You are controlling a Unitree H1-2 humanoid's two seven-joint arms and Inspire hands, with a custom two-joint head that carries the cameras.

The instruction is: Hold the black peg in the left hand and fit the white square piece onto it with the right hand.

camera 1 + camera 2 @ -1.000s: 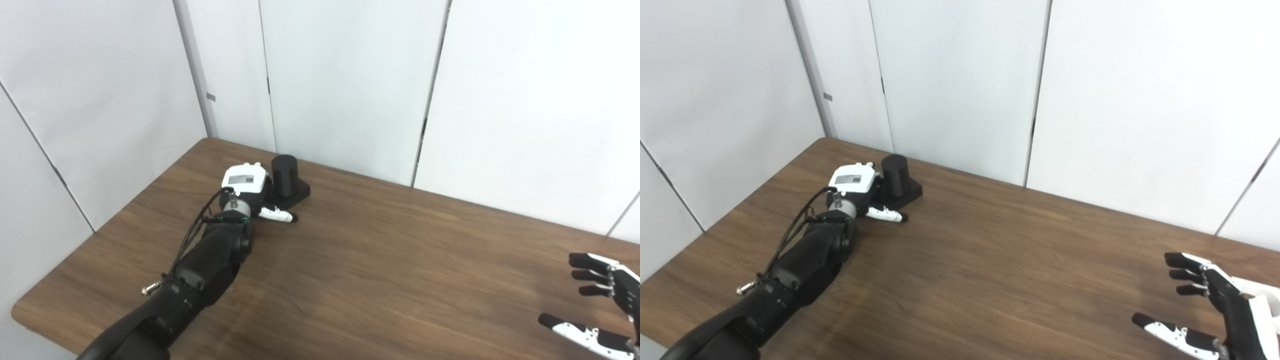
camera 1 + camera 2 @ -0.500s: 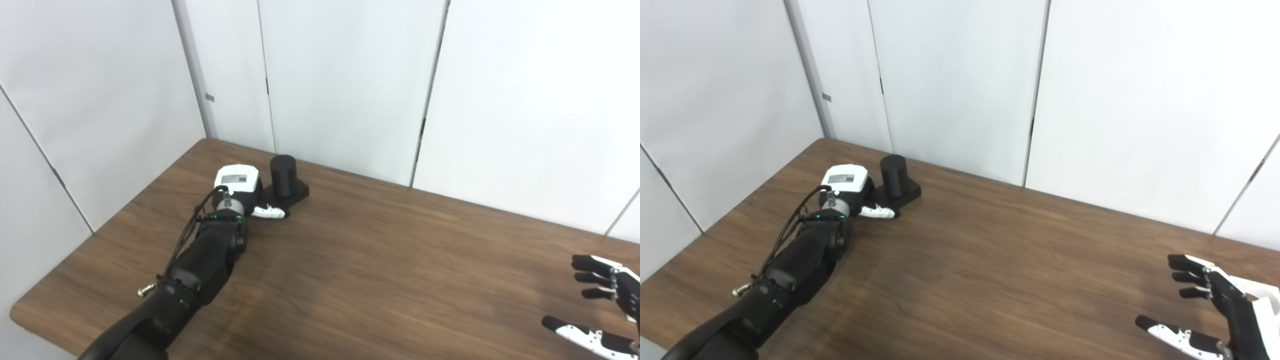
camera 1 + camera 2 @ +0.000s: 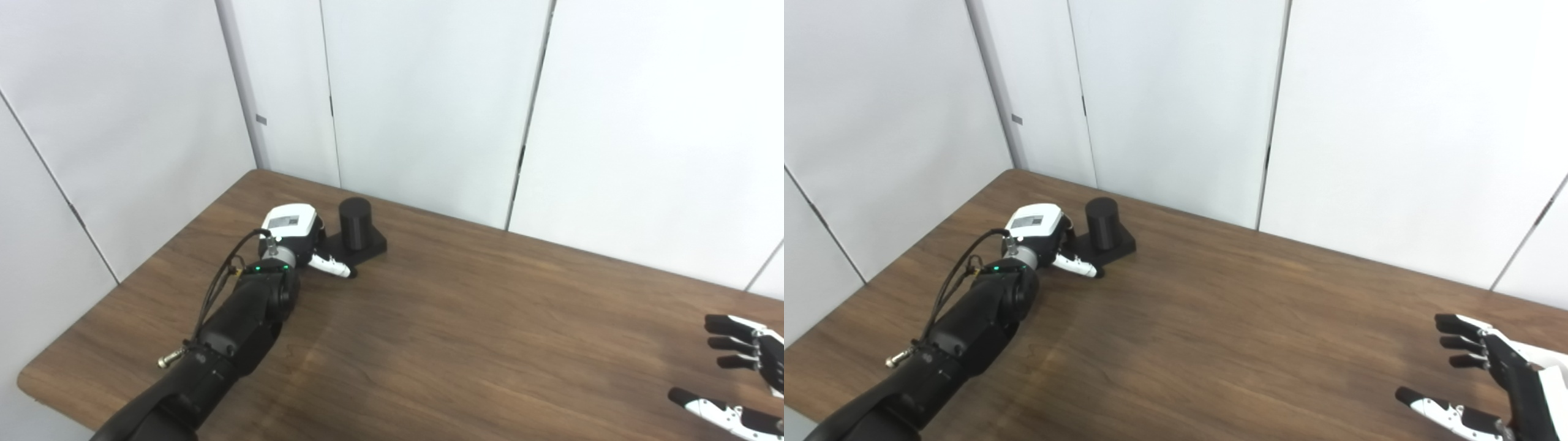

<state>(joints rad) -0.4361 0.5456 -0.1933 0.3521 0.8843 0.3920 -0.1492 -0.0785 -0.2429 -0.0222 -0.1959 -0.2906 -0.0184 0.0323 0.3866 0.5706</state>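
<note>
The black peg (image 3: pixel 355 214) is a short cylinder standing upright on a black square base (image 3: pixel 370 247) at the far left of the wooden table (image 3: pixel 490 343). My left hand (image 3: pixel 291 225) lies on the table just left of the peg, white back facing up. Its thumb (image 3: pixel 331 266) reaches along the front of the base. Its other fingers are hidden behind the hand, and it grips the base. My right hand (image 3: pixel 1513 383) is open and empty at the bottom right, fingers spread above the table. The white square piece is partly in view behind my right hand, at the right edge.
White wall panels (image 3: pixel 429 92) stand close behind the table's far edge and along its left side. The peg is near the far left corner. The table's left front corner (image 3: pixel 27 383) is rounded.
My left hand has drawn back a little to the left of the peg. My right hand has sunk slightly toward the bottom right. The camera has shifted a little.
</note>
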